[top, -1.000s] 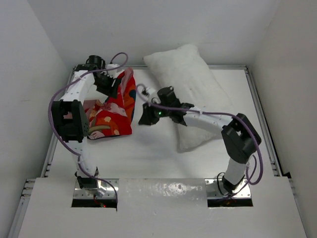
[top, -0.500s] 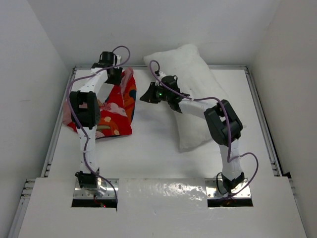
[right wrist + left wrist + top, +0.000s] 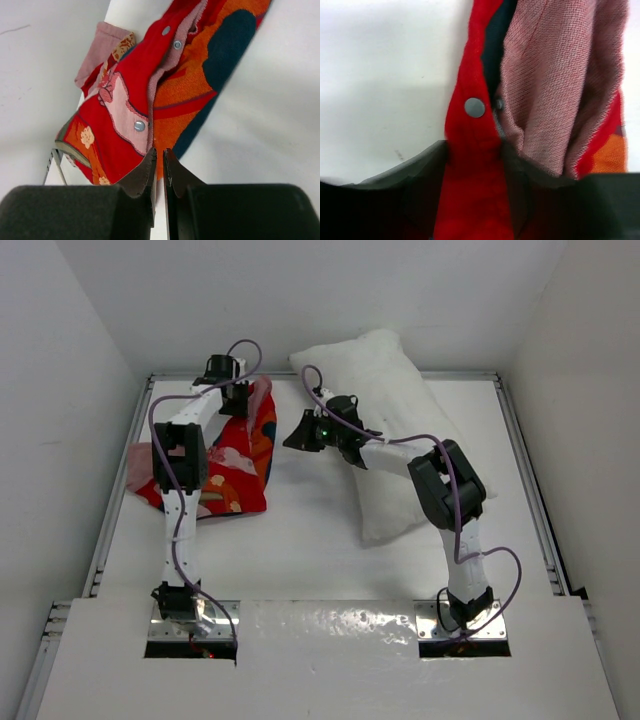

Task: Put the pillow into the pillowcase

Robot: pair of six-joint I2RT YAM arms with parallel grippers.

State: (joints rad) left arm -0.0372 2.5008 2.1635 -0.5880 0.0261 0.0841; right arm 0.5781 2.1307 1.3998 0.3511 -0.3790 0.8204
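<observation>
The red printed pillowcase [image 3: 225,460] lies crumpled at the far left of the table. My left gripper [image 3: 238,400] is at its far edge and is closing on the red hem [image 3: 472,200], just below a metal snap [image 3: 474,107]. The pinkish inner side [image 3: 555,85] shows to the right of the hem. The white pillow [image 3: 400,430] lies slantwise at the far right, under my right arm. My right gripper [image 3: 298,433] hovers between pillow and pillowcase. Its jaws [image 3: 159,155] are shut with nothing between them, pointing at the pillowcase's snap edge [image 3: 150,100].
Metal rails run along the table's left side [image 3: 108,530] and right side [image 3: 530,500]. White walls close in the back and both sides. The arm bases sit at the near edge [image 3: 185,605].
My left gripper has moved out to the far edge of the pillowcase and is closing on its hem. My right gripper has swung farther away, closer to the pillowcase's upper right edge.
</observation>
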